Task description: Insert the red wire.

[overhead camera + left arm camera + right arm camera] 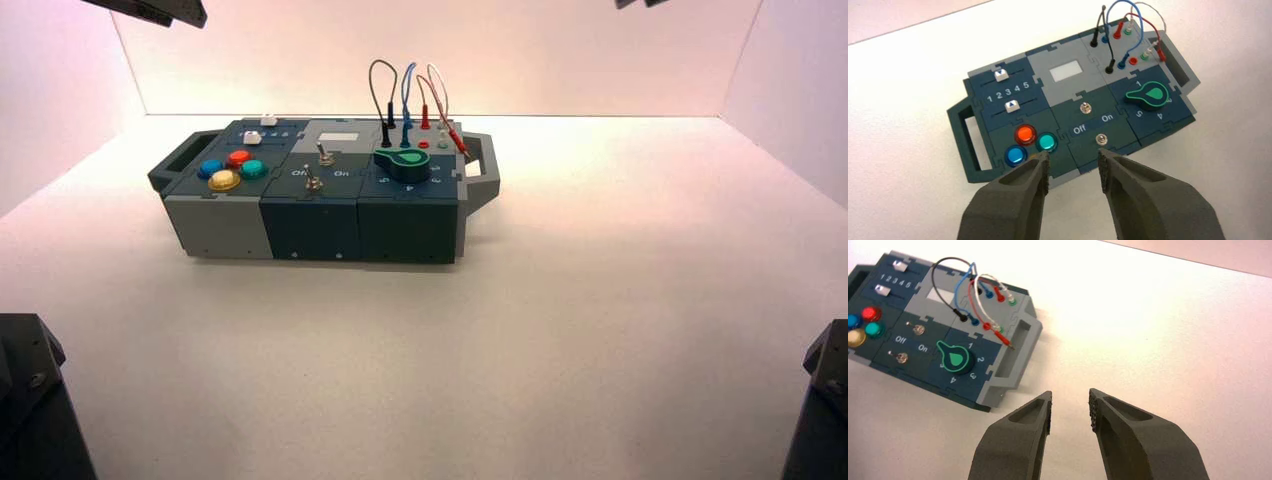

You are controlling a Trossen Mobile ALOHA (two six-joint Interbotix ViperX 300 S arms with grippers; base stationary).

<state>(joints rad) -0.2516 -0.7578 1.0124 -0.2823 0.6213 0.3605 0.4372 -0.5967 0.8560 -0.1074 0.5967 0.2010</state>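
The red wire (pixel 432 95) arches over the back right corner of the box (pixel 300 225). One red plug (pixel 1000 296) stands in a back-row socket. The other red plug (pixel 1007 341) lies loose on the box's edge beside the grey right handle (pixel 1015 352), metal tip bare. An empty red socket (pixel 1133 61) sits in the near row, beside the blue plug. My left gripper (pixel 1074 160) hovers open before the box's front edge, near the coloured buttons. My right gripper (pixel 1070 402) hangs open over the table, off the handle end, holding nothing.
Black (pixel 948 262), blue (pixel 965 275) and white (pixel 990 277) wires loop in neighbouring sockets. A green knob (pixel 954 359) lies just in front of the sockets. Two toggle switches (pixel 1086 107), two sliders (pixel 1001 75) and round buttons (pixel 1025 134) fill the remaining top. White walls enclose the table.
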